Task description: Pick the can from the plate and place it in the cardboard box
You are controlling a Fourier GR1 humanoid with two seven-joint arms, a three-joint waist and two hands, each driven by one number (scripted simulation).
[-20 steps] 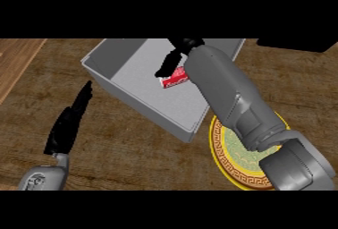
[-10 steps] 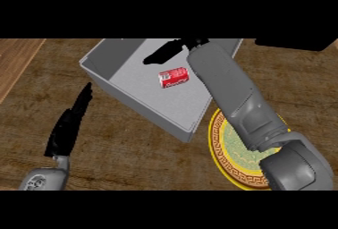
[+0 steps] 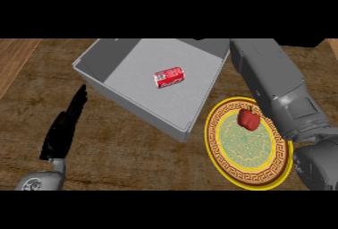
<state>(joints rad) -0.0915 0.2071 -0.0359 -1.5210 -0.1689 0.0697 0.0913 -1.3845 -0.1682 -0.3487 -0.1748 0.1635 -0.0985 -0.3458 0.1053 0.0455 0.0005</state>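
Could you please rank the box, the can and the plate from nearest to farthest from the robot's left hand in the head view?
From the left hand:
1. Box, just right of its fingertips.
2. Can, lying inside the box.
3. Plate, at the right beyond the box.

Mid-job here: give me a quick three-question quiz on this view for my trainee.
1. True or false: the can lies on its side inside the box.
2. What sits on the plate? A) the can B) a small red object C) a knife
3. Fill in: the left hand shows at the view's lower ___ with straight fingers, holding nothing.
Key: 1 true; 2 B; 3 left.
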